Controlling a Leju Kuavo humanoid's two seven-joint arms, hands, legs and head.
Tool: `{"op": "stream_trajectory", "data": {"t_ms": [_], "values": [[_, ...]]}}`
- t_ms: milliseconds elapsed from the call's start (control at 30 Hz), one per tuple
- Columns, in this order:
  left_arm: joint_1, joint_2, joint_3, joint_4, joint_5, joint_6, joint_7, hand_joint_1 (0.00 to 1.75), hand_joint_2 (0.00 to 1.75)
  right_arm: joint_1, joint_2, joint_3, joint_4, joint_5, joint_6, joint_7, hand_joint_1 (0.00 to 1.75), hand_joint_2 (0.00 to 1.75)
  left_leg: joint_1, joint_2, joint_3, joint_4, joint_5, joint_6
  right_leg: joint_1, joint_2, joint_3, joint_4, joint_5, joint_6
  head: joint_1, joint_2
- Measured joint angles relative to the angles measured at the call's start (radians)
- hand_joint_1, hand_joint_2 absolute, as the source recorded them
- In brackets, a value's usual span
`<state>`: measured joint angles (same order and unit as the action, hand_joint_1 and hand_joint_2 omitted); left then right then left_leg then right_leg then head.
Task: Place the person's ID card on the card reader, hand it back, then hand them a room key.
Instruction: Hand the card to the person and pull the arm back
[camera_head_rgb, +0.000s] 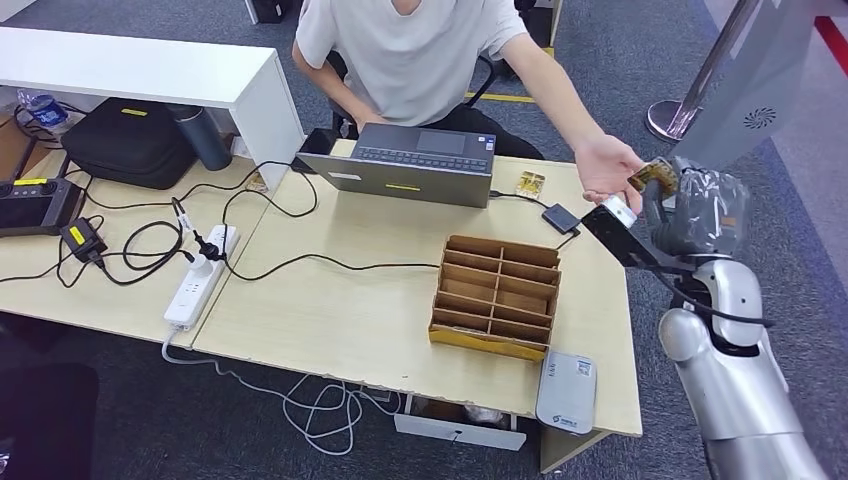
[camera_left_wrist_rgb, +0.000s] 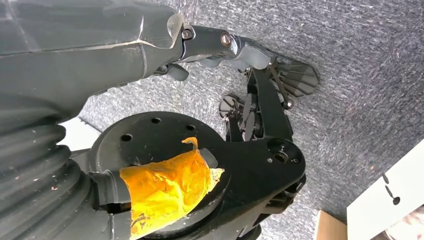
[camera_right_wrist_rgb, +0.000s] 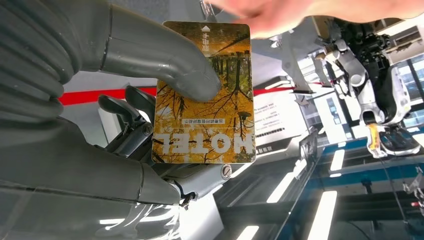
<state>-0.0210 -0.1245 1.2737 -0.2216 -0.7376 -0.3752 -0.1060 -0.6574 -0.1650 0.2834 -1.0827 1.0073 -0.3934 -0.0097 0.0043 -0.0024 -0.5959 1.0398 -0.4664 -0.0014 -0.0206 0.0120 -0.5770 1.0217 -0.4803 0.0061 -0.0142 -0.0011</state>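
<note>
My right hand (camera_head_rgb: 695, 212) is raised past the table's far right corner and pinches a yellow-brown hotel key card (camera_head_rgb: 652, 178). In the right wrist view the thumb (camera_right_wrist_rgb: 170, 62) presses on the card (camera_right_wrist_rgb: 204, 95), printed "HOTEL". The person's open hand (camera_head_rgb: 608, 165) reaches out and touches the card's far end, and it looks blurred (camera_right_wrist_rgb: 300, 12) at the card's tip. A grey card reader (camera_head_rgb: 566, 391) lies at the table's front right edge. My left hand (camera_left_wrist_rgb: 220, 45) hangs over grey carpet with its thumb stretched out, holding nothing.
A wooden divided box (camera_head_rgb: 495, 295) stands on the table (camera_head_rgb: 330, 320) near the reader. A laptop (camera_head_rgb: 410, 165) sits in front of the seated person. A small black device (camera_head_rgb: 561, 217) on a cable, yellow cards (camera_head_rgb: 530, 184), a power strip (camera_head_rgb: 200, 275) and cables lie around.
</note>
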Motion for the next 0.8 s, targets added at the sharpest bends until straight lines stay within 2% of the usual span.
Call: {"op": "stream_trajectory", "data": {"t_ms": [200,333,667,800], "values": [[-0.001,0.003,0.000,0.000,-0.009,0.001,-0.009,0.00,1.75,-0.122,0.053,0.023,0.162,-0.006,-0.003,0.035,1.75,1.75,0.000,-0.001,0.000,0.000,0.000,0.000,0.000,0.000,0.000,0.000,0.000,0.000,0.000,0.000],[0.000,0.004,0.000,0.000,-0.010,-0.007,-0.014,0.00,1.75,-0.153,0.075,0.036,0.235,-0.016,-0.007,0.035,0.00,1.75,0.000,-0.004,-0.002,0.000,0.001,0.000,0.000,-0.003,-0.001,0.000,0.000,0.000,0.000,0.000],[-0.001,0.007,0.000,0.000,-0.005,0.002,-0.023,0.00,1.75,-0.161,0.095,0.061,0.291,-0.019,-0.028,0.027,0.00,1.75,0.000,-0.005,-0.004,0.000,0.000,0.000,0.000,-0.004,-0.003,0.000,0.000,0.000,0.000,0.000],[-0.001,0.007,0.000,0.000,0.004,0.003,-0.012,0.00,1.75,-0.142,0.094,0.065,0.287,-0.020,-0.053,-0.003,0.00,1.75,0.000,-0.005,-0.003,0.000,0.001,0.000,0.000,-0.004,-0.003,0.000,0.000,0.000,0.000,0.000]]}}
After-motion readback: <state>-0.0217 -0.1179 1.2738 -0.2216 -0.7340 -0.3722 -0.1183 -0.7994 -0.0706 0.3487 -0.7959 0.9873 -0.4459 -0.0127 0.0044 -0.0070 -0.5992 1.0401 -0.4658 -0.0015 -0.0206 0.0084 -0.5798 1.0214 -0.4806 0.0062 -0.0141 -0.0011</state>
